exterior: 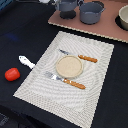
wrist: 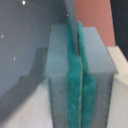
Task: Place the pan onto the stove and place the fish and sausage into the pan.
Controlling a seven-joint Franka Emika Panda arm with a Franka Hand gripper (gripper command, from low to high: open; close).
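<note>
pan on stove, far side of worktop, just beside larger grey pot; likely set there so fish and sausage can follow. end effector pressed together, teal pads meeting on thin edge, seemingly pan handle; cannot confirm. fish lies at placemat edge on exterior view's left, sausage just beyond, both untouched. plate between knife and fork, table-setting style. no writing, labels or brands legible.
</note>
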